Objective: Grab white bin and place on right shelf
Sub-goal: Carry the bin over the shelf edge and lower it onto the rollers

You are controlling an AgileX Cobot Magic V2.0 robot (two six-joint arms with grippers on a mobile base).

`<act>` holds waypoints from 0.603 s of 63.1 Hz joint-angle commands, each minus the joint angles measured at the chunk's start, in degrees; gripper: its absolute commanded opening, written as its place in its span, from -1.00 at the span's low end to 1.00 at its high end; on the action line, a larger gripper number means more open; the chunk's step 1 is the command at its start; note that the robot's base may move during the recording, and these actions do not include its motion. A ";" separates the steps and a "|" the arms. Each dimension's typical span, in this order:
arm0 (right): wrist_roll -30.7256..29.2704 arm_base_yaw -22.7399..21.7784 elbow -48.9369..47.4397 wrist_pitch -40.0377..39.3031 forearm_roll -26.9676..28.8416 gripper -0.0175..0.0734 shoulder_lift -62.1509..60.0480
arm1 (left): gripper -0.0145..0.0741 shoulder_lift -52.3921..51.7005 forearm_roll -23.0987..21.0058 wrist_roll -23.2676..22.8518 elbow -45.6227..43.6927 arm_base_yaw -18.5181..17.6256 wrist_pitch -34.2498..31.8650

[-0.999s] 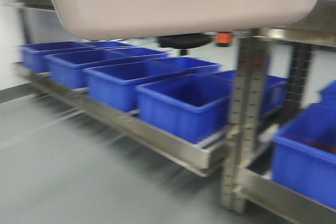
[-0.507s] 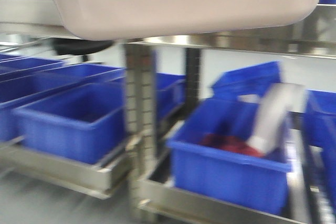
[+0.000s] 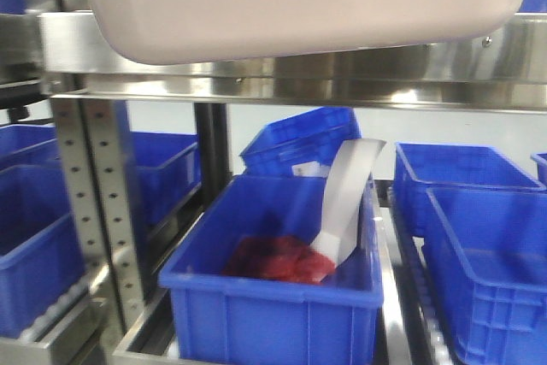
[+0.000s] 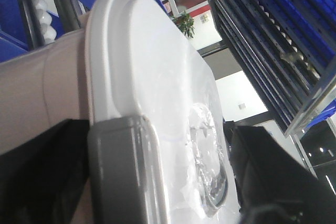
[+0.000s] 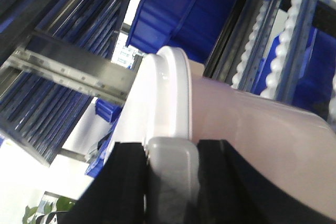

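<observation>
The white bin (image 3: pixel 299 2) is held up in the air, and its pale underside fills the top of the front view. Just behind and below it runs the right shelf's shiny steel front lip (image 3: pixel 342 70). In the left wrist view my left gripper (image 4: pixel 157 182) is shut on the bin's end. Its black fingers (image 4: pixel 37 177) straddle the grey handle (image 4: pixel 121 171) and the glossy white lid (image 4: pixel 152 77). In the right wrist view my right gripper (image 5: pixel 173 187) is shut on the other grey handle (image 5: pixel 173 174), with the bin's wall (image 5: pixel 262 140) beside it.
A perforated upright (image 3: pixel 98 211) stands at the left. Below the lip, a blue bin (image 3: pixel 273 297) holds red stuff and a white strip. More blue bins sit at the right (image 3: pixel 487 254), left (image 3: pixel 34 245) and behind (image 3: pixel 299 143).
The view has swung right. The upright slid from right of centre to the left, and the right bay now faces me. The bin stays held at the top of the view.
</observation>
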 commanded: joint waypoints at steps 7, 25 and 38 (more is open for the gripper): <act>-0.39 1.09 -2.19 7.95 5.06 -0.47 -1.56 | -0.96 -2.33 -7.60 -0.38 -2.19 -1.47 14.95; -0.39 1.09 -2.19 7.77 5.06 -0.47 -1.56 | -0.96 -2.33 -7.60 -0.38 -2.19 -1.47 14.95; -0.39 1.09 -2.19 7.77 5.06 -0.47 -1.56 | -0.96 -2.33 -7.60 -0.38 -2.19 -1.47 14.95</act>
